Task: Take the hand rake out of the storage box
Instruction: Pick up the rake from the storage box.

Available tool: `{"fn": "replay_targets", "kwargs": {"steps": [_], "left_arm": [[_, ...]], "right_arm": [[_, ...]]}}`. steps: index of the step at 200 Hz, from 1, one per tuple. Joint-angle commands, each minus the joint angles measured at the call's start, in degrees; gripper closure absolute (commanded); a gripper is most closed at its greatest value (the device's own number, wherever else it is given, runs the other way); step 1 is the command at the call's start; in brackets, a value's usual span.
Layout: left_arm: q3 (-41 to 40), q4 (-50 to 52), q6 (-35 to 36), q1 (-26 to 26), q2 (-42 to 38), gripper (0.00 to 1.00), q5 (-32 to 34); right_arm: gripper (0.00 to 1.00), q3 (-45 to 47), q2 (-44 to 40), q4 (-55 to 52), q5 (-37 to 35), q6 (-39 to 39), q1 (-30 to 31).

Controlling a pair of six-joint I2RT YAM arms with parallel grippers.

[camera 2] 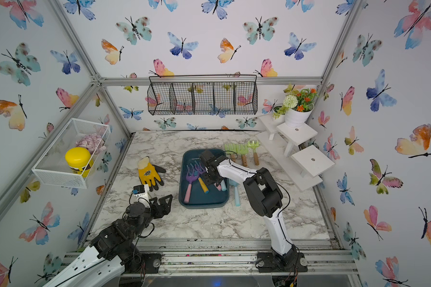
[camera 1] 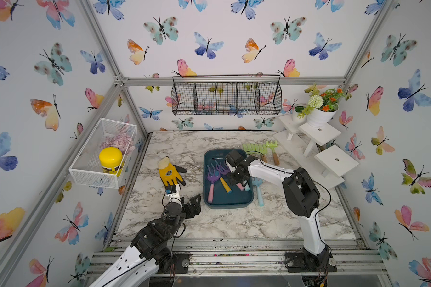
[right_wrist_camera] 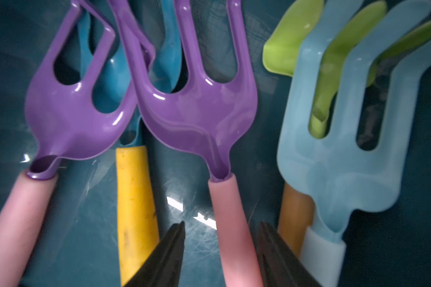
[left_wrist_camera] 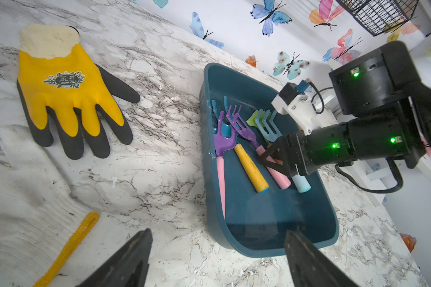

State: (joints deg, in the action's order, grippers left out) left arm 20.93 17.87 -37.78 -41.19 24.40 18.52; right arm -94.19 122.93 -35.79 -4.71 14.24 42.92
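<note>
Right hand [right_wrist_camera: 222,226] narrow, astride pink handle [right_wrist_camera: 228,211] of purple rake [right_wrist_camera: 197,116], lengthwise in box [left_wrist_camera: 271,206]; left hand [left_wrist_camera: 219,232] wide, outside box.

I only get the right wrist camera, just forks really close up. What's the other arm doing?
Observer: The left gripper is open and empty, near the storage box.
Operator: Any tools outside the box?
Observer: Yes, a light blue tool lies on the table beside the box's right wall.
Operator: Anything else on the table?
Observer: A yellow glove, left of the box.
</note>
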Motion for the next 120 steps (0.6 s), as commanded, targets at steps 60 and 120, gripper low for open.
{"fn": "replay_targets", "kwargs": {"steps": [60,120], "left_arm": [[-0.26,-0.37,0.07,0.32,0.21,0.11,-1.39],[-0.11,-0.73,-0.01,0.32,0.55,0.11,-1.74]], "right_arm": [[0.57,0.64,2.22,-0.74,5.8,-3.99,-0.29],[0.64,1.38,2.12,-0.17,7.54,-4.44,-0.29]]}}
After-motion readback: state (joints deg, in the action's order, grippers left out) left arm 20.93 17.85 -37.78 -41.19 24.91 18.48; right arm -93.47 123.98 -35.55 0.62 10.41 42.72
